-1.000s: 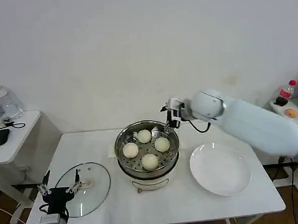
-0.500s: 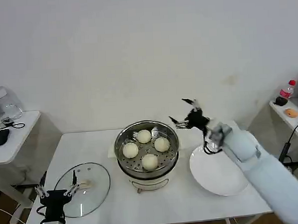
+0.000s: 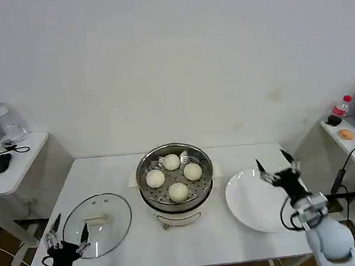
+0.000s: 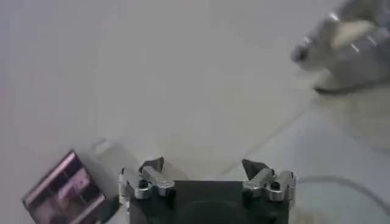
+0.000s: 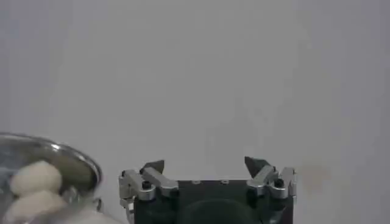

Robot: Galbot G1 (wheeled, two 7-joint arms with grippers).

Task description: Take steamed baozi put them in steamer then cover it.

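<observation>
Steamer [image 3: 175,179]: stands near the middle of the white table [image 3: 230,237], uncovered; shiny steel wall on a white base, perforated tray inside. Its rim also shows at the edge of the right wrist view [image 5: 55,152].
Steamed baozi [image 3: 174,175]: four cream-white buns, all on the tray inside the steamer: one far, one left, one right, one near. They lie close together; whether they touch, cannot tell.
Glass lid [image 3: 99,223]: flat on the table, left of the steamer and apart from it, pale handle up.
White plate [image 3: 252,203]: on the table just right of the steamer, bare.
Right gripper [image 3: 276,170]: over the right part of the plate, well clear of the steamer; fingers spread wide with nothing between them. In the right wrist view [image 5: 206,165] both fingertips stand apart with only wall behind.
Left gripper [image 3: 66,234]: raised above the near left corner of the table, at the near edge of the glass lid; fingers spread, holding nothing. In the left wrist view [image 4: 206,167] the tips stand apart.
</observation>
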